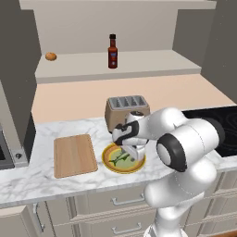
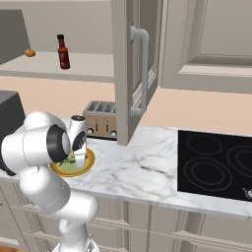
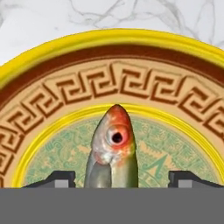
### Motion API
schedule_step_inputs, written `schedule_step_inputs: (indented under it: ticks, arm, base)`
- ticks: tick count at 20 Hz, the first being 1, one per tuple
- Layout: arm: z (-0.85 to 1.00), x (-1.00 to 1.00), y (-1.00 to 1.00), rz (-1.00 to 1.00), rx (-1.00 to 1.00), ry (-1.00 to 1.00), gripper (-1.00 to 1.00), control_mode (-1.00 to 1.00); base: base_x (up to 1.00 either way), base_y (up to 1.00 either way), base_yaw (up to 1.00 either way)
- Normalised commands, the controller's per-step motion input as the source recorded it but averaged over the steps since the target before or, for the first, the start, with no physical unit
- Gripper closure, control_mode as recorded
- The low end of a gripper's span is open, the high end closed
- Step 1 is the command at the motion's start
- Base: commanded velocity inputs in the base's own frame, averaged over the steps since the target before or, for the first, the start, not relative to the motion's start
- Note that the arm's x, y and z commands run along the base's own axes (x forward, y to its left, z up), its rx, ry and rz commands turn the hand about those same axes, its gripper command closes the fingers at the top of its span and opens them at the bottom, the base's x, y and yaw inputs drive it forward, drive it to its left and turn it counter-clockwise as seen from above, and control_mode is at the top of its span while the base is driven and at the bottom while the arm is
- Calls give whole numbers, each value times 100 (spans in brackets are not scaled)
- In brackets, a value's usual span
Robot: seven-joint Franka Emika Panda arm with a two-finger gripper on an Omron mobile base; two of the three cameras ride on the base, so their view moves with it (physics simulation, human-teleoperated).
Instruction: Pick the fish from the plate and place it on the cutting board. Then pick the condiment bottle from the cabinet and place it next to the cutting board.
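Note:
The fish (image 3: 113, 144) lies on the plate (image 3: 109, 83), its head with a red patch pointing away from the hand. My gripper (image 3: 122, 179) is down over it, open, with one fingertip (image 3: 57, 178) on each side of the body and a gap on both sides. From the left base, the gripper (image 1: 131, 152) hangs over the fish (image 1: 118, 159) on the plate (image 1: 106, 160), right of the cutting board (image 1: 74, 155). The condiment bottle (image 1: 112, 52) stands upright on the cabinet ledge (image 1: 148, 62). In the right base view the bottle (image 2: 63, 52) and plate (image 2: 89, 164) show too.
A toaster (image 1: 127, 110) stands just behind the plate. A black cooktop (image 2: 216, 162) takes up the counter's right end. An open cabinet door (image 2: 130, 69) hangs over the counter. A small orange round thing (image 1: 51, 56) sits on the ledge's left. A dark appliance (image 1: 4, 155) is at far left.

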Motion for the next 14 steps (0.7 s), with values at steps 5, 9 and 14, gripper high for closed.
schedule_step_inputs:
  ticks: [5, 9, 14]
  arm:
    - [0, 1, 0, 0, 0, 0, 100, -100]
    - [0, 0, 1, 0, 0, 0, 100, -100]
    - [0, 0, 1, 0, 0, 0, 100, -100]
  base:
    - [0, 0, 0]
    - [0, 0, 0]
    - [0, 0, 0]
